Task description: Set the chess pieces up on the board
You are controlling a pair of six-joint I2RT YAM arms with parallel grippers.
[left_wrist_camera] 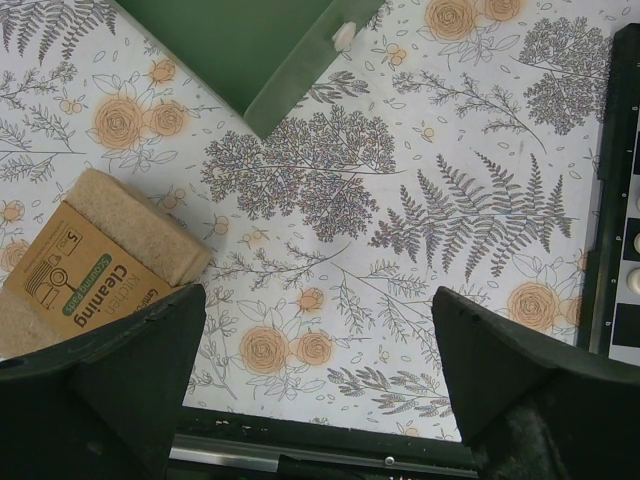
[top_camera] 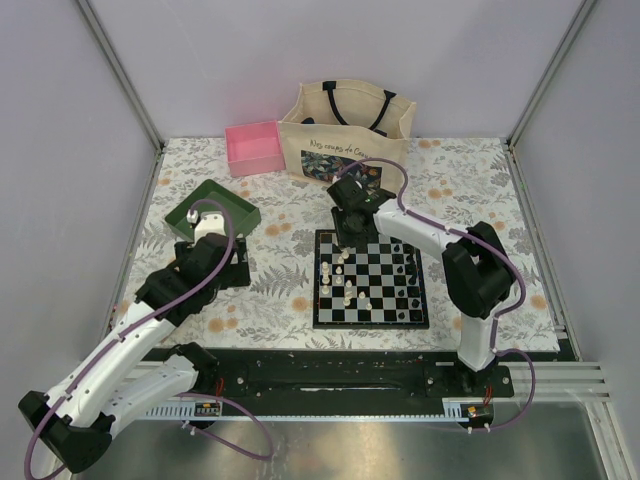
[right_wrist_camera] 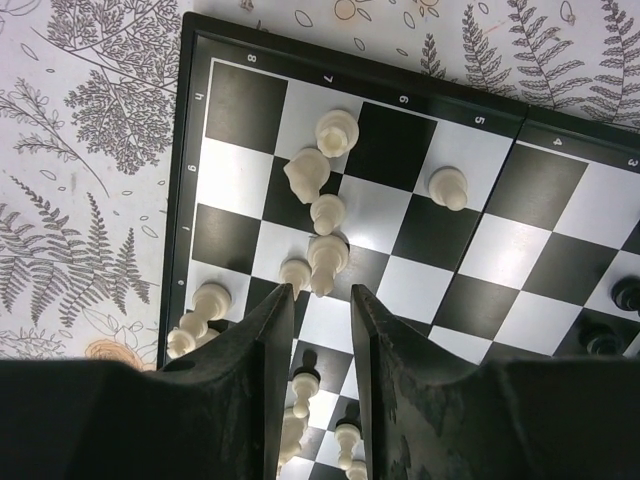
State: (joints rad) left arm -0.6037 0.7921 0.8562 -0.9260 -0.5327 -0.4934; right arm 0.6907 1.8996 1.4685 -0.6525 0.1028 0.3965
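Listing from the near edge outward, on a floral-print worktop (top_camera: 290, 300).

Left arm (top_camera: 120, 360): reaches from the lower left of the top view toward the centre left. Left jaws: spread wide apart, holding nothing, over bare worktop. In the left wrist view a tan pack of scouring pads (left_wrist_camera: 90, 255) lies at the left edge, just ahead of one finger.

Board (top_camera: 372, 322): flat, lower centre of the top view, right of the left arm. White pieces (top_camera: 347, 280) stand or lie scattered down its left columns. Black pieces (top_camera: 408, 262) stand down its right columns.

Right arm (top_camera: 480, 280): rises at the lower right and bends back over the board's upper left corner. Right jaws: a narrow gap apart, above the white cluster. In the right wrist view one white piece (right_wrist_camera: 325, 262) stands just past the fingertips, in line with the gap; no clamp on it shows. More white pieces are seen through the gap, lower in the frame.

Green tray (top_camera: 240, 212): upper left of the board, just beyond the left jaws.

Pink box (top_camera: 255, 148): far edge, centre left.

Tote bag (top_camera: 345, 130): upright beside the pink box, at top centre.
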